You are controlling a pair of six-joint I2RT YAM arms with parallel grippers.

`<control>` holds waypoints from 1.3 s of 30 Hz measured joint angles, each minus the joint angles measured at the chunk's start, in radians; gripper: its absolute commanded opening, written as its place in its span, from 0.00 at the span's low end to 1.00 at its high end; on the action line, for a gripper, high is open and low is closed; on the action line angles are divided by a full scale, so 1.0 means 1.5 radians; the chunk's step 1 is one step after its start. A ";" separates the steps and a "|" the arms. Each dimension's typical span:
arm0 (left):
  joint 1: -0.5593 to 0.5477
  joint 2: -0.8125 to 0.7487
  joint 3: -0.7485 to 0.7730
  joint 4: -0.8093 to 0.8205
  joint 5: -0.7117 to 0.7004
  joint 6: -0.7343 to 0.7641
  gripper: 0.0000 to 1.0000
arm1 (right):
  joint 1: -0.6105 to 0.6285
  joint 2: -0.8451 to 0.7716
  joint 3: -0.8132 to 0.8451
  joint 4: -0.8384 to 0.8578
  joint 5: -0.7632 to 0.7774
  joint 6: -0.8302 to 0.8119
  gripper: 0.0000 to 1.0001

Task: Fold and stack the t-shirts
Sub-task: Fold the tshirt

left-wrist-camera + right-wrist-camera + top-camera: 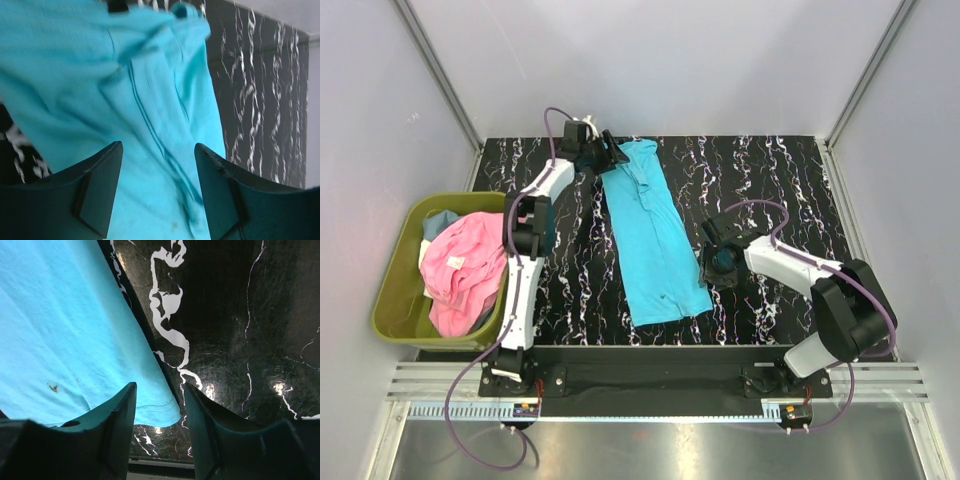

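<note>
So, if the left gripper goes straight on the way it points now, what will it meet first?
Most likely the bright turquoise cloth t-shirt: it fills the gap ahead of the open left gripper, lying on the black marbled table. How far is unclear.

- The left arm [525,262] reaches from its near-left base to the far side, with the elbow bent midway and the forearm angled right.
- The left gripper [610,152] points right, its dark fingers [100,185] parted with nothing pinched between them.
- The right arm [820,290] is folded low, its forearm running left from the near-right base.
- The right gripper [718,262] faces left and down, its fingers [115,430] spread and holding nothing.
</note>
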 measured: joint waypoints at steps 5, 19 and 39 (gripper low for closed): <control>-0.002 -0.166 -0.226 0.016 0.030 0.012 0.65 | -0.019 -0.019 -0.010 0.012 -0.041 -0.006 0.47; -0.116 -0.719 -0.744 -0.081 -0.070 0.056 0.61 | -0.025 -0.091 -0.092 0.029 -0.109 0.005 0.47; -0.353 -0.999 -1.232 -0.006 -0.153 -0.176 0.61 | -0.077 -0.048 -0.131 0.095 -0.194 -0.001 0.41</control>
